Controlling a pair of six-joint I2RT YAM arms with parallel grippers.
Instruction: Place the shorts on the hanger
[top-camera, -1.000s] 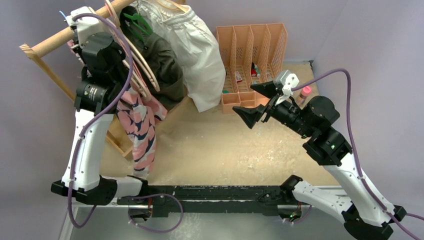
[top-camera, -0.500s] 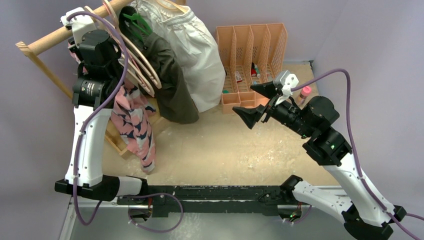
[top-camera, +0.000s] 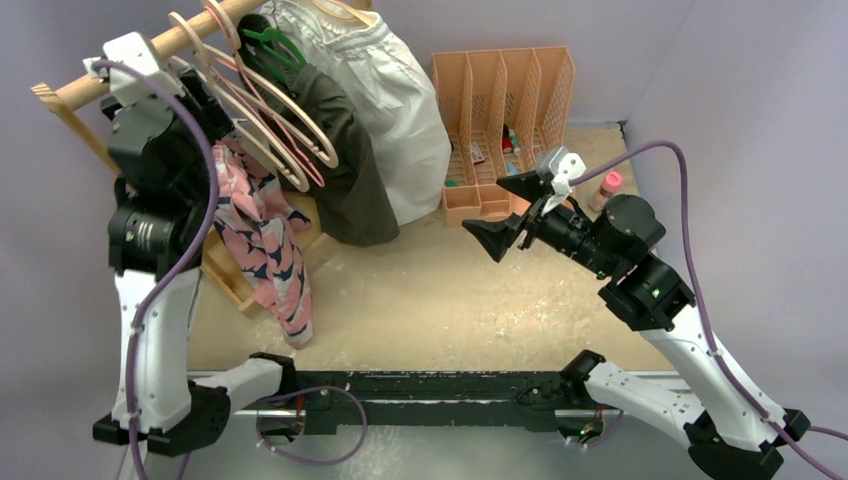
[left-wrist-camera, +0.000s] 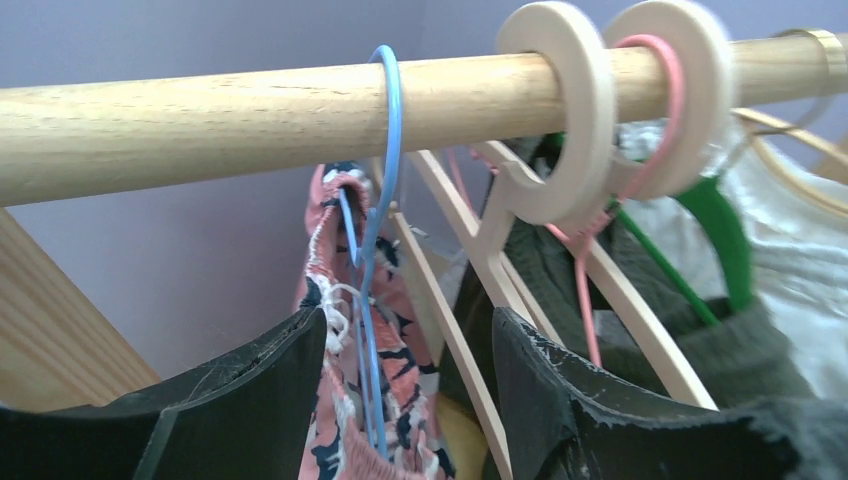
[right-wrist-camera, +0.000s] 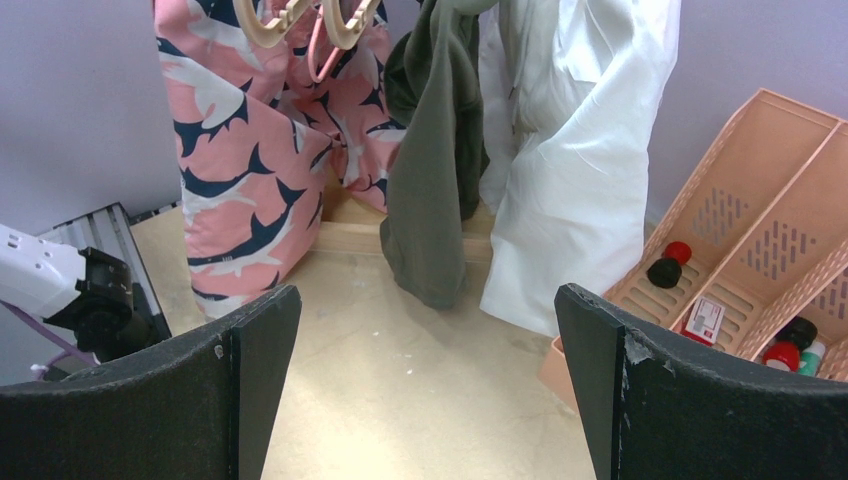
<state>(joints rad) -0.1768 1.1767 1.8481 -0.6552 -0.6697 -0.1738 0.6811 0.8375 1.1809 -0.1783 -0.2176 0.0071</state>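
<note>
The light-blue wire hanger (left-wrist-camera: 388, 130) hooks over the wooden rod (left-wrist-camera: 200, 115), with its wire running down into the shorts (left-wrist-camera: 335, 250). The pink shark-print shorts (top-camera: 265, 245) hang from it at the rod's left end and also show in the right wrist view (right-wrist-camera: 240, 170). My left gripper (left-wrist-camera: 410, 335) is open just below the rod. The blue wire and the waistband with its white drawstring sit between the jaws, nearer the left one, and neither pad presses on them. My right gripper (top-camera: 505, 215) hovers open over mid-table, holding nothing, well apart from the shorts.
Beige and pink plastic hangers (left-wrist-camera: 560, 120), a green hanger (left-wrist-camera: 725, 235), a dark olive garment (top-camera: 345, 170) and a white garment (top-camera: 400, 110) crowd the rod right of the shorts. A peach file organizer (top-camera: 505, 110) holding small bottles stands at the back right.
My left gripper has opened and let go of the blue hanger, and the left arm has drawn back leftward. The shorts now hang from the rod. The right arm barely moved.
</note>
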